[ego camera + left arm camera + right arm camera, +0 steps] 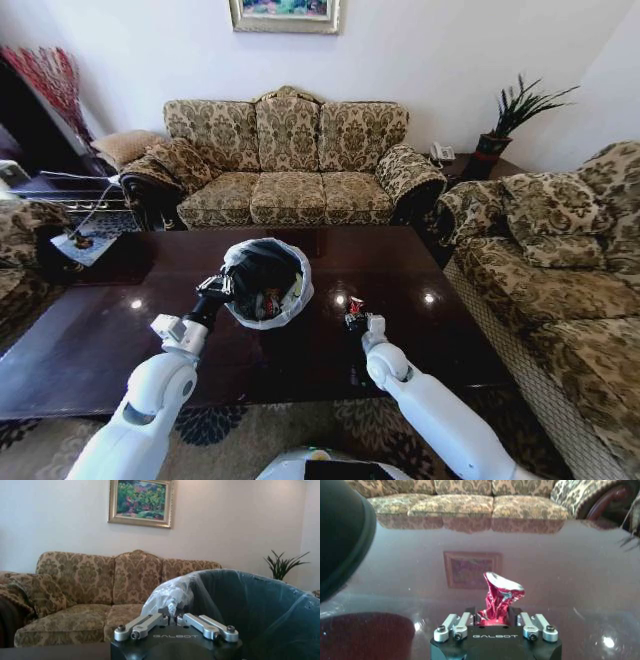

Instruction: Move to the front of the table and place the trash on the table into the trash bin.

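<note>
While between right fingers (461, 621) | crushed can (499, 596) above table (560, 573)

Patterned sofa (290, 160) against white wall (420, 50), framed painting (140, 502) above, potted plant (505, 120) in corner

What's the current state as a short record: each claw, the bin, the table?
left claw: shut on the rim of the round black trash bin with whitish see-through liner, holding it tilted over the table
right claw: closing on the crushed red-white can, just above the tabletop, right of the bin
bin contents: some litter visible inside
glossy dark brown wood table: reflective top, sofa beyond
</note>
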{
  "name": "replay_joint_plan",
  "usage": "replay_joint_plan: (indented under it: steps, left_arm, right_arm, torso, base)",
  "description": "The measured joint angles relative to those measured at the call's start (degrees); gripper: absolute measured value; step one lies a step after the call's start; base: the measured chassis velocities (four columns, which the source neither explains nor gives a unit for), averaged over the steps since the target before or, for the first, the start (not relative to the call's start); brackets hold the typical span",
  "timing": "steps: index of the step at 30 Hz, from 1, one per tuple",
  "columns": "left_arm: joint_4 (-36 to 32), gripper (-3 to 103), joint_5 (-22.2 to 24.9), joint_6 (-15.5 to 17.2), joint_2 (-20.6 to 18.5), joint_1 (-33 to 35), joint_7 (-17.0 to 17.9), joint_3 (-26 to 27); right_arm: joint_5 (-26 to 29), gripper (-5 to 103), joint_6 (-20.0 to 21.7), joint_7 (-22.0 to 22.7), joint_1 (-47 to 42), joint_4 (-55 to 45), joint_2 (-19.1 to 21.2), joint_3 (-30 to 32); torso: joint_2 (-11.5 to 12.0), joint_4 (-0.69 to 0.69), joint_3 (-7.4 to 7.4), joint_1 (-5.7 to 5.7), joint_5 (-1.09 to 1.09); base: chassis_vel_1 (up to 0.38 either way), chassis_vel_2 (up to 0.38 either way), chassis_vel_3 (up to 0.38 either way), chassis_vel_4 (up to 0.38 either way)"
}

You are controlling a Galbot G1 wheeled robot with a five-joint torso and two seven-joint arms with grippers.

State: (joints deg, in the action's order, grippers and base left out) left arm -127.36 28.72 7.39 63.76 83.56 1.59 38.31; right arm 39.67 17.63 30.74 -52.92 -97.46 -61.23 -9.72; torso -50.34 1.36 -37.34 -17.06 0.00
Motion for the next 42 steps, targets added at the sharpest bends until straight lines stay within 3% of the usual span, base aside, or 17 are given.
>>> replay_joint_plan:
  steps: [1,3,7,12,16,19,23,26,30,34,37,39,42]
  left_arm:
    - [0.0,3,0.0,0.0,0.0,0.0,0.0,0.0]
    - [-0.1,3,0.0,0.0,0.0,0.0,0.0,0.0]
    - [-0.3,3,-0.1,-0.1,0.0,0.4,0.0,0.1]
    - [-0.5,3,-0.3,-0.1,0.4,0.6,0.0,-0.2]
    - [-0.1,3,-0.8,-0.1,0.8,0.6,-0.1,-0.8]
    - [0.7,3,-1.2,-0.1,1.0,0.5,-0.3,-1.2]
    - [1.0,3,-1.3,0.0,0.9,0.4,-0.6,-1.6]
    - [1.2,3,-1.2,0.2,-0.4,-0.1,-0.7,-1.5]
    - [1.4,3,-0.6,1.1,-1.4,-0.9,-0.7,-1.2]
    - [1.4,3,-0.3,1.8,-1.3,-1.4,-0.7,-1.2]
    - [1.3,3,-0.1,1.9,-1.1,-1.4,-0.6,-1.2]
    - [0.8,3,0.1,2.0,-1.1,-1.3,-0.5,-0.8]
    - [0.6,3,0.3,2.0,-0.8,-1.3,-0.5,-0.5]
  right_arm:
    - [-0.3,32,-0.2,0.0,0.1,-1.2,0.5,0.0]
    - [-0.4,32,-0.4,0.2,0.4,-2.7,1.0,0.1]
    - [-0.5,21,-1.2,0.5,4.4,-11.4,4.7,0.0]
    - [-0.6,21,-1.6,-1.1,9.8,-18.4,9.8,0.0]
    - [-0.6,21,-3.3,-6.9,17.5,-24.5,16.9,-1.6]
    - [1.0,21,-4.0,-9.8,22.0,-25.5,18.4,-3.5]
    - [7.7,21,-3.9,-12.1,31.4,-26.5,18.1,-7.1]
    - [13.7,21,-2.4,-12.1,38.2,-28.7,15.6,-11.9]
    - [15.7,21,-1.0,-10.6,41.0,-30.6,12.8,-19.3]
    - [13.2,21,0.9,-10.1,40.9,-30.7,11.4,-25.6]
    - [10.8,18,2.6,-12.0,39.9,-30.3,11.4,-26.4]
    - [9.8,28,3.1,-13.1,39.3,-30.0,11.6,-26.3]
    - [9.7,34,3.2,-13.5,39.5,-29.5,11.7,-25.9]
  torso:
    - [0.0,0.00,0.00,0.00,0.01]
    - [0.0,-0.01,0.00,0.00,0.02]
    - [0.0,0.00,0.00,0.00,-0.01]
    - [0.0,0.02,0.00,0.00,0.01]
    - [0.0,-0.02,0.00,0.00,0.01]
    - [0.0,-0.02,0.00,0.00,0.01]
    - [0.0,0.02,0.00,-0.01,-0.01]
    - [0.0,0.01,-0.01,-0.01,-0.02]
    - [0.0,0.02,0.00,0.00,0.00]
    - [0.0,0.01,-0.01,-0.01,-0.02]
    - [0.0,-0.01,-0.01,-0.01,0.00]
    - [0.0,-0.02,0.00,-0.01,0.01]
    - [0.0,-0.01,0.00,0.00,0.01]
  base:
    - [0.000,0.000,0.000,0.000]
    - [0.000,0.000,0.000,0.000]
    - [0.000,0.000,0.000,0.000]
    - [0.000,0.000,0.000,0.000]
    - [0.000,0.000,0.000,0.000]
    - [0.000,0.000,0.000,0.000]
    - [0.000,0.000,0.000,0.000]
    - [0.000,0.000,0.000,0.000]
    - [0.000,0.000,0.000,0.000]
    - [0.000,0.000,0.000,0.000]
    - [0.000,0.000,0.000,0.000]
    - [0.000,0.000,0.000,0.000]
    - [0.000,0.000,0.000,0.000]
